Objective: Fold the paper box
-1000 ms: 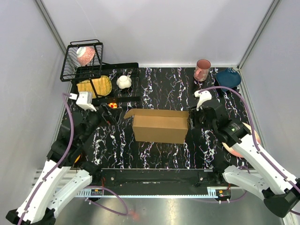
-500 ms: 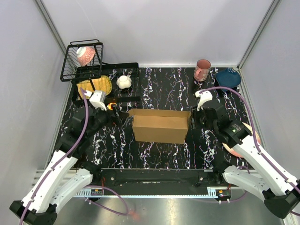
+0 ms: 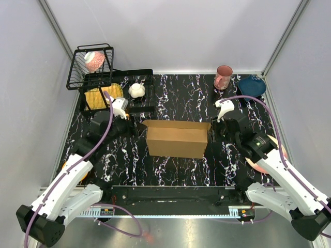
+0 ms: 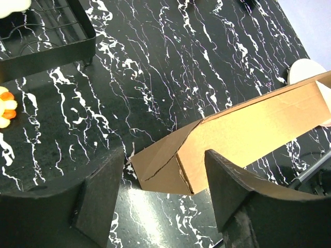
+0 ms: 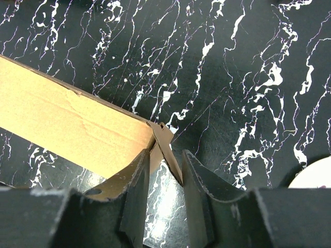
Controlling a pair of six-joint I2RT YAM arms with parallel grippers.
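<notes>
The paper box (image 3: 176, 138), plain brown cardboard, lies long side across the middle of the black marbled table. My left gripper (image 3: 135, 125) is open at its left end. In the left wrist view the box's pointed corner flap (image 4: 165, 168) lies between the wide-apart fingers (image 4: 98, 191), touching neither. My right gripper (image 3: 212, 132) is at the box's right end. In the right wrist view its fingers (image 5: 137, 186) are close together with the thin end flap (image 5: 166, 147) slanting between them and touching the right finger.
A black wire rack (image 3: 95, 67) with a pink-white object stands at the back left, with a yellow item (image 3: 103, 94) and a small white object (image 3: 136, 90) next to it. A pink cup (image 3: 223, 77) and a dark blue bowl (image 3: 252, 86) stand back right. A pale plate (image 3: 258, 164) lies under the right arm.
My left arm has swung right and forward, bringing its open gripper up to the box's left end. The right arm and the box have not moved.
</notes>
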